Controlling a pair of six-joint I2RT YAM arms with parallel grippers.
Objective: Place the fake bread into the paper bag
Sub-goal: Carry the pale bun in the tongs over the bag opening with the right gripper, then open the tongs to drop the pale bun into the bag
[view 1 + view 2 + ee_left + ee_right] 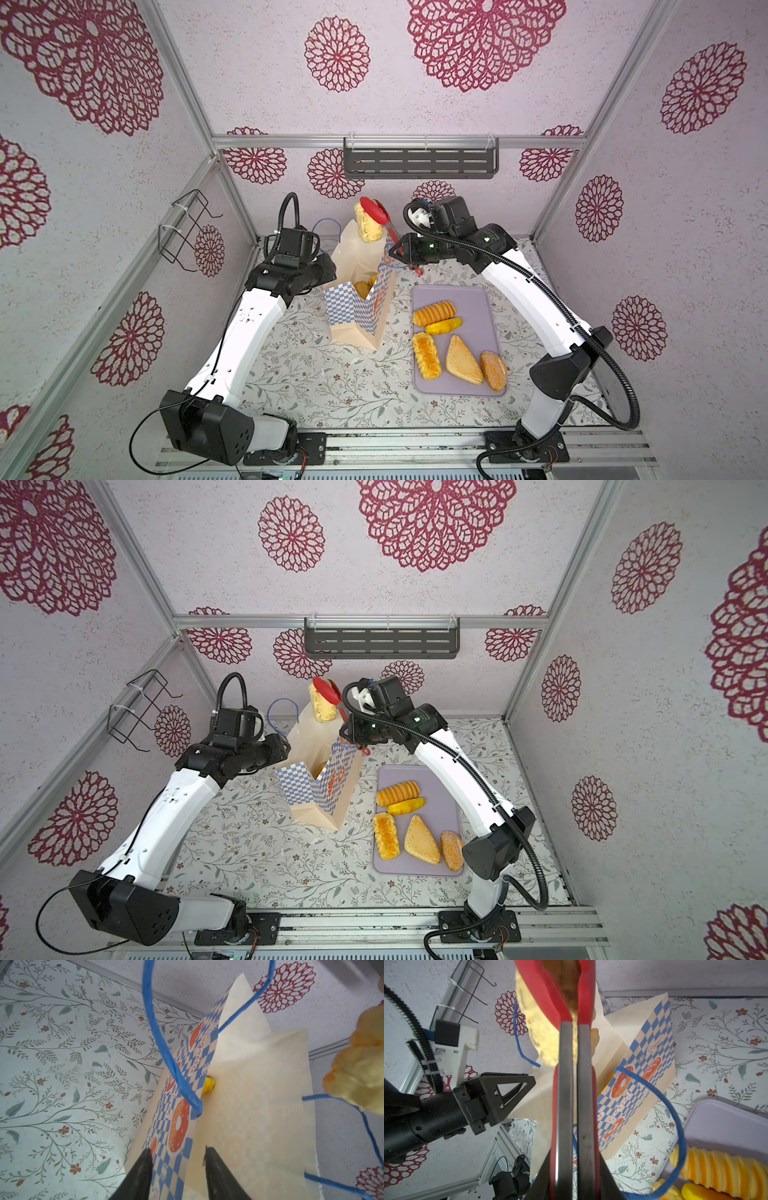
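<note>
Our right gripper [398, 248] clamps the red tongs [376, 208] pinching a fake bread roll [368, 226] above the paper bag [353, 316] toward the far edge of the table [316, 395], our left gripper [177, 1149] half-wide astride its wall; releasing off-centre, we could tip it.

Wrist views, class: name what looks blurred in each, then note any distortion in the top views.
Left wrist view: the pastry at the edge is soft, the paper bag print sharp. Right wrist view: the red tongs blur nearest the lens. In both top views the frame posts splay outward, wide-angle style.
</note>
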